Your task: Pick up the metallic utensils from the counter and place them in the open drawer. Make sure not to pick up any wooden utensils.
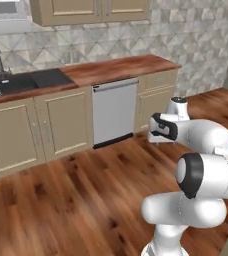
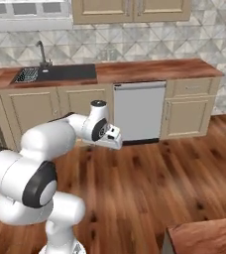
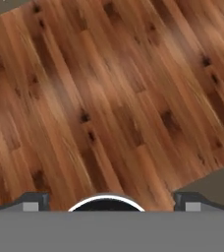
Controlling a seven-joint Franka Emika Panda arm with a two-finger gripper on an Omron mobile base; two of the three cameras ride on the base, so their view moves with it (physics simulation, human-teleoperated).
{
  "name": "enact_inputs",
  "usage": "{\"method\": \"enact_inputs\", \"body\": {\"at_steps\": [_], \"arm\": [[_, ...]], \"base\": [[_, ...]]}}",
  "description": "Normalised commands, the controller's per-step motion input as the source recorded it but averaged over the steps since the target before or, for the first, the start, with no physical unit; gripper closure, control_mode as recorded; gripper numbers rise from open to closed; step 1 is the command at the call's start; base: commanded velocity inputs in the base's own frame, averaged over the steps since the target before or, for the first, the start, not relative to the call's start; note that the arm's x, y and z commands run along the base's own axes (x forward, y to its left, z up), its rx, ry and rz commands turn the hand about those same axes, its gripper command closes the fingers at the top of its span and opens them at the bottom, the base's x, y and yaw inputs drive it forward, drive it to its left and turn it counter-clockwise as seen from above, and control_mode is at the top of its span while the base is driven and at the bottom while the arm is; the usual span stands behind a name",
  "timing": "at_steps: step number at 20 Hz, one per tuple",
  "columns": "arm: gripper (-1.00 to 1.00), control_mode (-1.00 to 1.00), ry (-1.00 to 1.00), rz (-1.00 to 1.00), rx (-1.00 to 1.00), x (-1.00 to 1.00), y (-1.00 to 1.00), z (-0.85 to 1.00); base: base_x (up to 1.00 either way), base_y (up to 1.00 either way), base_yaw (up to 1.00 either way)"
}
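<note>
Gripper point(image 3: 109, 202): jaws wide apart, empty, over bare floor point(image 3: 109, 98).
Bench point(image 2: 149, 70): well ahead.
Risk: no utensils visible; wrong approach wastes the reach.

Glossy white arm point(image 1: 201, 165) here, all fat rounded segments like stacked capsules, with dark, near-black bands and caps at the joints. A black oval ring marks the big elbow joint, and a smaller black collar sits nearer the wrist. The hand point(image 3: 109, 202) shows two small dark grey fingertips point(image 3: 33, 201), squared off, with paler grey faces.
</note>
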Motion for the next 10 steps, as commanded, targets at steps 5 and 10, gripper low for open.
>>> {"method": "enact_inputs", "body": {"at_steps": [5, 10], "arm": [[-1.0, 1.0, 0.0, 0.0, 0.0, 0.0, 0.0, 0.0], [-1.0, 1.0, 0.0, 0.0, 0.0, 0.0, 0.0, 0.0]], "base": [[1.0, 0.76, -0.5], [0.9, 0.19, -0.79]]}}
